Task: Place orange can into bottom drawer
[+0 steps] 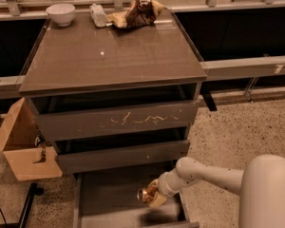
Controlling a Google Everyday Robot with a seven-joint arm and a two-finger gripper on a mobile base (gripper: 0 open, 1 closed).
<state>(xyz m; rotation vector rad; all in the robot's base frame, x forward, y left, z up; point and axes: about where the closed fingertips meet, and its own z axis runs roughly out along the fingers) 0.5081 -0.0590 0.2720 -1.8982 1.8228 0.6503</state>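
Observation:
The orange can is held in my gripper, tilted on its side with a silver end pointing left. It hangs just above the floor of the open bottom drawer, toward the drawer's right side. My white arm reaches in from the lower right. The gripper is shut on the can; its fingers are mostly hidden behind it.
Above the drawer are the plain middle drawer front and the scratched drawer front. On the cabinet top stand a white bowl, a clear bottle and a brown snack bag. A cardboard box sits at left.

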